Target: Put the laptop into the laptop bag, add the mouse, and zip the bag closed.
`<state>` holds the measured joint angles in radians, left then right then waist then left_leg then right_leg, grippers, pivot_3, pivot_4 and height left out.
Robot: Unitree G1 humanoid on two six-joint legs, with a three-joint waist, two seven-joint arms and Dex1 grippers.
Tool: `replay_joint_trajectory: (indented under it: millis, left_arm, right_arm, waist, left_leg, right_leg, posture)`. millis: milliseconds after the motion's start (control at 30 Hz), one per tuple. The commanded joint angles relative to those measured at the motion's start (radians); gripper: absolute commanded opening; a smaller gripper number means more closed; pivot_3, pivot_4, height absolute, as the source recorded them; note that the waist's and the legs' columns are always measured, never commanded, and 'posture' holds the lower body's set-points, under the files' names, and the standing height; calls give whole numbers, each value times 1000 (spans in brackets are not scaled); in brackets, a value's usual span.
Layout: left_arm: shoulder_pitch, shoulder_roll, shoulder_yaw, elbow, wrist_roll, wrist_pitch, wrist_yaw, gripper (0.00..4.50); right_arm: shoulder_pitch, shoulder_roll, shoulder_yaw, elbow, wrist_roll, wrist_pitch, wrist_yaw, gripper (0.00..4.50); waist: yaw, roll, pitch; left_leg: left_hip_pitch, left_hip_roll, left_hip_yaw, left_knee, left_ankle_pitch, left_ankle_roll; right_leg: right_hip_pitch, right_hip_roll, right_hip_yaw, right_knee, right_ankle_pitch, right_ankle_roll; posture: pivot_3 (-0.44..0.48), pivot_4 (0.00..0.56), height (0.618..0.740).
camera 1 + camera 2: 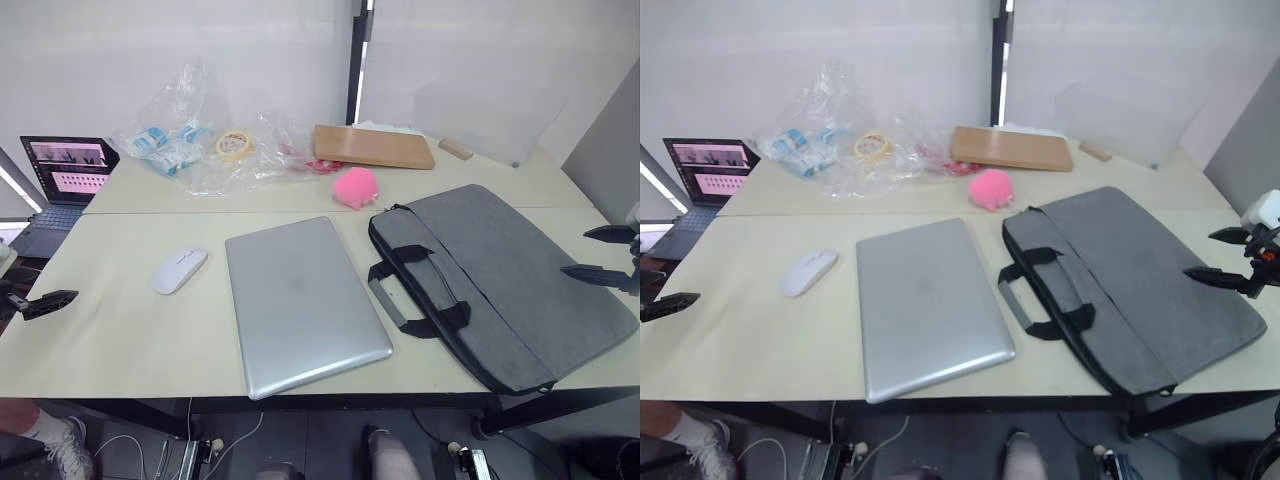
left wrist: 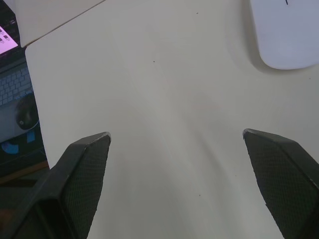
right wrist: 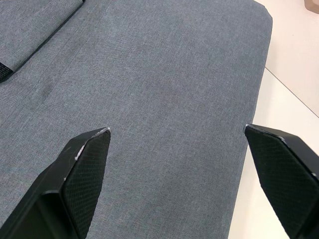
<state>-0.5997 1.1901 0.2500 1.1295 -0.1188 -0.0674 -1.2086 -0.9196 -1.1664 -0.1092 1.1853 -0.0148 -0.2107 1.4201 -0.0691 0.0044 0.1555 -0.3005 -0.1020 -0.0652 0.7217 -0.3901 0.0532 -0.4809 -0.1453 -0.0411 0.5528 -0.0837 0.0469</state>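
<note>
The silver laptop [image 1: 300, 300] lies closed and flat in the middle of the table. To its left rests the white mouse [image 1: 180, 269]. On the right lies the grey laptop bag [image 1: 510, 275], flat, its black handles [image 1: 415, 290] turned toward the laptop. My left gripper [image 2: 177, 184] is open over bare table near the left edge, with the mouse [image 2: 286, 32] a short way ahead of it. My right gripper [image 3: 179, 184] is open well above the bag's grey fabric [image 3: 149, 89] at the bag's right side, holding nothing.
A pink plush lump [image 1: 355, 187] sits just behind the laptop and the bag. Further back are crumpled clear plastic bags [image 1: 190, 140], a tape roll [image 1: 235, 146] and a flat brown box [image 1: 375, 146]. A small dark laptop [image 1: 60, 185] stands open at the far left.
</note>
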Motion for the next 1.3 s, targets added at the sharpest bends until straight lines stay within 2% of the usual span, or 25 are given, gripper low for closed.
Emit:
replay_joint_trajectory:
  millis: [33,700,833,933,1033,1167,1300]
  left_arm:
    - [-13,37,7,10,9,-33,22,4470]
    - [-42,45,6,46,22,-65,52,4470]
    - [-42,53,36,43,-7,-34,53,4470]
    - [3,51,97,2,-55,7,120,4470]
    - [80,44,158,-109,-124,122,79,4470]
    - [323,0,313,-481,-306,447,4,4470]
    - [513,-85,413,-795,-472,767,27,4500]
  right_arm:
    - [-31,-9,-18,-14,21,7,-13,4500]
    - [-25,-3,-9,3,7,4,-53,4500]
    - [-17,-1,-9,3,2,-11,-87,4500]
    - [4,13,-13,-5,0,-33,-167,4500]
    - [13,35,-3,-34,-1,-23,-201,4500]
    - [51,73,30,-147,4,7,-163,4500]
    - [103,147,57,-343,26,103,-168,3294]
  waist:
    - [0,0,0]
    - [0,0,0]
    - [0,0,0]
    - [0,0,0]
    - [-3,0,0]
    - [-6,0,0]
    - [-2,0,0]
  left_leg:
    - [0,0,0,0,0,0]
    - [0,0,0,0,0,0]
    - [0,0,0,0,0,0]
    - [0,0,0,0,0,0]
    - [0,0,0,0,0,0]
    - [-3,0,3,0,0,0]
    - [-4,1,4,2,0,0]
  right_leg:
    - [0,0,0,0,0,0]
    - [0,0,0,0,0,0]
    - [0,0,0,0,0,0]
    - [-1,0,0,0,0,0]
    - [-1,0,0,1,0,0]
    - [-8,0,2,5,-1,-1]
    - [-10,0,2,7,-1,-2]
  posture:
    - [0,150,740]
    - [0,150,740]
    - [0,150,740]
    - [0,150,740]
    - [0,150,740]
    - [0,150,740]
    - [0,150,740]
